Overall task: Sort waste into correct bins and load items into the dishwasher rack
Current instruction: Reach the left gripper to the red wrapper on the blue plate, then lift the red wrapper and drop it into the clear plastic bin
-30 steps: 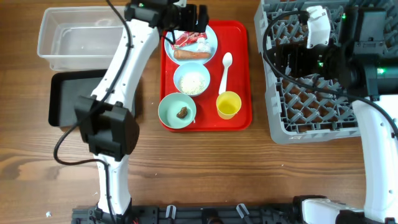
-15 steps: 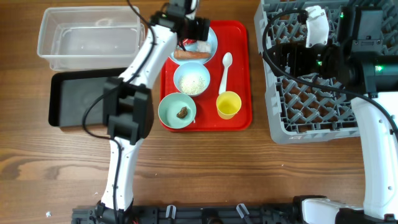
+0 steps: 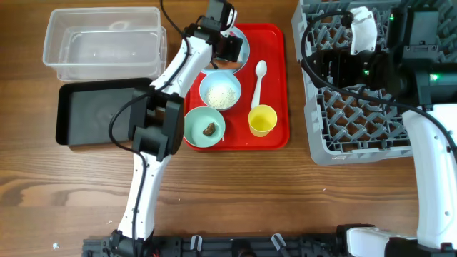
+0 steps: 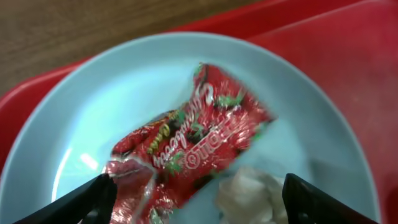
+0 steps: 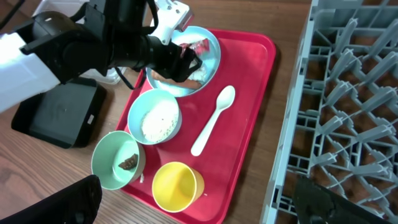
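Snack wrapper (image 4: 193, 146) — crinkled glossy red-and-white foil — lies on smooth round light blue plate (image 4: 112, 106), on red tray (image 3: 277, 86), counter's far edge. Left pincer (image 4: 202, 199) spread wide, straddling it, not clamped; right pincer (image 5: 202, 199) spread, empty.

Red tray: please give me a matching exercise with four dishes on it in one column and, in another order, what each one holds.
Column A:
1. small light blue bowl
2. small light green bowl
3. yellow cup
4. light blue round plate

Column B:
a. nothing
b. red-and-white snack wrapper
c. white rice-like crumbs
d. small brown lump

Pairs: 1-c, 2-d, 3-a, 4-b.
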Tool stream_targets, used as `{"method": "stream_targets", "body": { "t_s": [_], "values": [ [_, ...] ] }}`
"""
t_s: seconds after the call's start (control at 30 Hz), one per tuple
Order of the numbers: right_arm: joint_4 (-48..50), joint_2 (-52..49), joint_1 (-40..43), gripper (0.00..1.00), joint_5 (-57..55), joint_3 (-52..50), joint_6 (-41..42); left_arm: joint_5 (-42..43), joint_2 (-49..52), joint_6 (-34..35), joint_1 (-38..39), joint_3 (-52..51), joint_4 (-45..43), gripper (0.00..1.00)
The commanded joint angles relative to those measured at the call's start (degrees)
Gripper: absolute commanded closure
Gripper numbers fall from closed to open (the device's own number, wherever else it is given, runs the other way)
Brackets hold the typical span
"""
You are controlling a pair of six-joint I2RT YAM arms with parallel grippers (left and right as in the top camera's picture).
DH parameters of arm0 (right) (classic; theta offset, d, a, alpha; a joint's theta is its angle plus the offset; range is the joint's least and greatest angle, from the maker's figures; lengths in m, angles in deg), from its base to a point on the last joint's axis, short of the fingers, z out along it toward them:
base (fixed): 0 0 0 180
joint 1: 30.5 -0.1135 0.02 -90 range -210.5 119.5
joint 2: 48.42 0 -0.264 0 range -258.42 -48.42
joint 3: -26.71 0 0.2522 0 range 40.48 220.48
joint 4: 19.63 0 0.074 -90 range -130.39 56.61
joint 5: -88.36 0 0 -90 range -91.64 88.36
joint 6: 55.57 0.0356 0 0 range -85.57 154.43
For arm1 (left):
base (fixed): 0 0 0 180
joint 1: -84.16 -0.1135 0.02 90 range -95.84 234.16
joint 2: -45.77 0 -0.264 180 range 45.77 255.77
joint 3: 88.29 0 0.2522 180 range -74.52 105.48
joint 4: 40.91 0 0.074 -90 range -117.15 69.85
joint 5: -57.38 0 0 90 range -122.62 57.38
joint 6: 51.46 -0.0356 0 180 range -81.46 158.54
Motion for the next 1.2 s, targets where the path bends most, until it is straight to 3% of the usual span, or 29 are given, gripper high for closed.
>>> {"method": "stream_targets", "body": {
  "t_s": [0.0, 0.13, 0.17, 0.27, 0.33, 0.77, 0.97, 1.17],
  "values": [
    [-0.3, -1.8, -0.3, 0.00, -0.2, 1.4, 0.8, -0.7, 3.2, -1.3, 0.0, 0.3, -0.1, 0.17],
    [-0.5, -2.6, -0.3, 0.00, -0.2, 1.4, 0.9, -0.7, 3.3, -1.3, 0.0, 0.3, -0.3, 0.27],
    [-0.5, -2.6, -0.3, 0.00, -0.2, 1.4, 0.9, -0.7, 3.3, -1.3, 0.0, 0.3, -0.3, 0.37],
    [-0.5, -2.7, -0.3, 0.00, -0.2, 1.4, 0.9, -0.7, 3.3, -1.3, 0.0, 0.3, -0.3, 0.79],
    [-0.5, -2.7, -0.3, 0.00, -0.2, 1.4, 0.9, -0.7, 3.3, -1.1, 0.0, 0.3, -0.3, 0.94],
    [-0.5, -2.7, -0.3, 0.00, -0.2, 1.4, 0.9, -0.7, -5.0, 4.2, -0.1, 3.0, -0.5, 0.96],
    [-0.4, -2.7, -0.3, 0.00, -0.2, 1.4, 0.9, -0.8, -13.8, 13.2, -1.3, 3.0, 3.7, 0.96],
    [-0.4, -2.7, -0.3, 0.00, -0.2, 1.4, 0.9, -2.1, -20.4, 25.2, -7.2, 3.0, 14.7, 0.96]
  ]
}}
